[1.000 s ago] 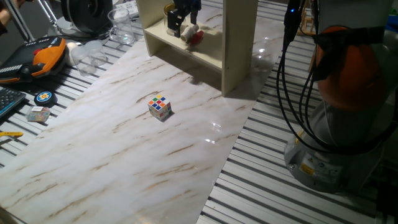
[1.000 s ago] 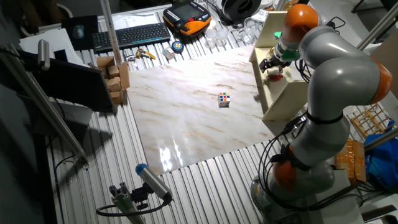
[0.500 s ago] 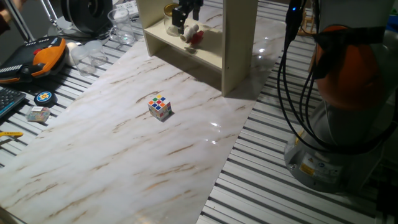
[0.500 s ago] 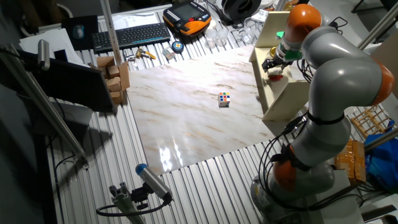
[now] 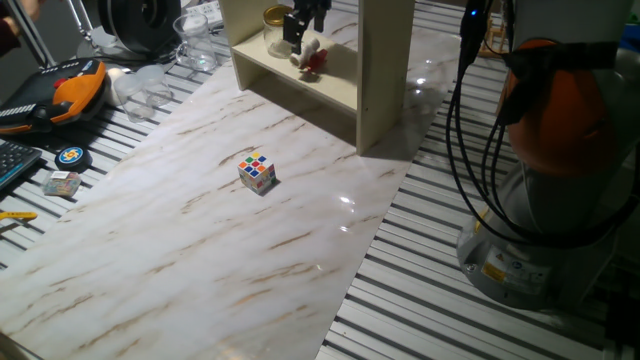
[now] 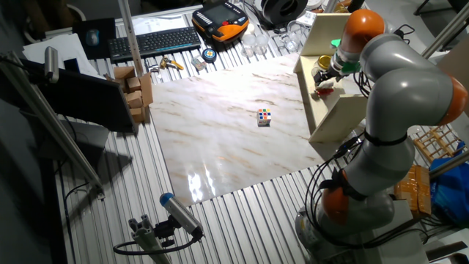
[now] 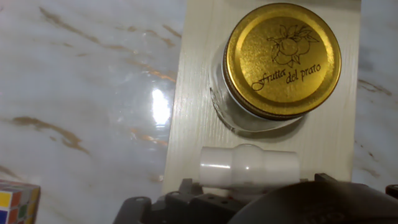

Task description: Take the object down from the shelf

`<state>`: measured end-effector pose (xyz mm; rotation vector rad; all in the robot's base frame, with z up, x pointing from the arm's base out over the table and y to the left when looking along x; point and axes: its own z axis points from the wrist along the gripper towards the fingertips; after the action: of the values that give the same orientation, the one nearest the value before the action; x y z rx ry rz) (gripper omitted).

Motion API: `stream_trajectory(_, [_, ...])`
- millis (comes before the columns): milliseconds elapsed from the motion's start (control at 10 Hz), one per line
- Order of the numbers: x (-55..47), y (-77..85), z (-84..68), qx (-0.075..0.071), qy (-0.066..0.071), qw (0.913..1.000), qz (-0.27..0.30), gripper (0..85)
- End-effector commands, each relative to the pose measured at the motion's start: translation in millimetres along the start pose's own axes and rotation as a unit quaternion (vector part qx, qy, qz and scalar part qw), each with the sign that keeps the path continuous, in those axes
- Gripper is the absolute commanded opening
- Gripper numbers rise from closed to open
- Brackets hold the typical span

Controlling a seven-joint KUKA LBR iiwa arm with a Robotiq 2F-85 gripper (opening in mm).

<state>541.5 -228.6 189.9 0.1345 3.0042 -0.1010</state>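
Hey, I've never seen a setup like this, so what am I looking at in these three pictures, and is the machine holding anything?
The machine is a robot arm, grey with orange joints. Two pictures come from fixed cameras on different sides of the table; the third looks down from a camera on the arm's hand.

On the marble tabletop sit a colour puzzle cube and a cream shelf. On the shelf board stand a glass jar with a gold lid and a white pipe valve with a red handle.

The gripper hangs above these items. Its fingers are open, so it holds nothing.
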Motion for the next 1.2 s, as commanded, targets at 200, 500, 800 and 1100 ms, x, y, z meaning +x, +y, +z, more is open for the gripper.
stream_trajectory(200, [-3.0, 2.3, 3.5, 0.001, -0.002, 1.0, 0.0, 85.0])
stream_trajectory(500, [-5.4, 3.9, 7.0, 0.0, -0.003, 1.0, 0.002, 85.0])
stream_trajectory(800, [-6.9, 4.0, 11.9, 0.0, -0.005, 1.0, -0.001, 85.0])
stream_trajectory(1100, [-8.4, 1.9, 14.7, 0.007, -0.011, 0.9999, -0.006, 85.0])
